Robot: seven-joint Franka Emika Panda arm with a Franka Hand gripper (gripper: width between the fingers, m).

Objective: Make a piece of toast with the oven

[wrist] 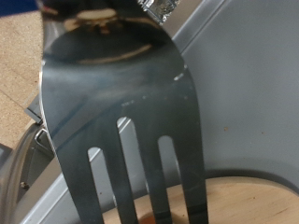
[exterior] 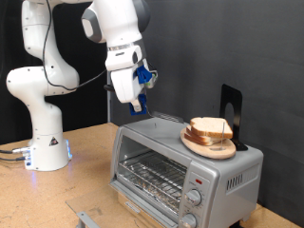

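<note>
Item: toast [exterior: 210, 129], a stack of squarish slices, pale beige face with a tan-brown crust edge.
Location: lying on a round wooden plate [exterior: 201, 144], which sits on the roof of the oven [exterior: 180, 169], towards the exterior view's right; a black upright stand [exterior: 232, 116] is just behind it.
Handling, judged: light, soft and crumbly; a hard pinch would likely dent or tear it. Lifting from underneath, at the flat face near an edge, looks safer than squeezing the crust.
Tool: metal spatula [wrist: 126, 121], slotted, with four prongs, shiny and stiff; it fills the wrist view, its prong tips over the edge of the wooden plate.
Gripper [exterior: 136, 98]: above the oven roof, to the exterior view's left of the plate and apart from the slices; the spatula hangs from it, the fingers pressed on the handle.
Oven: small silver-grey countertop toaster oven on the wooden bench [exterior: 95, 171]; glass door, wire rack visible inside, round knobs on the front; door is open, folded down.
Task state: slices not in the oven; nothing is touching them.
</note>
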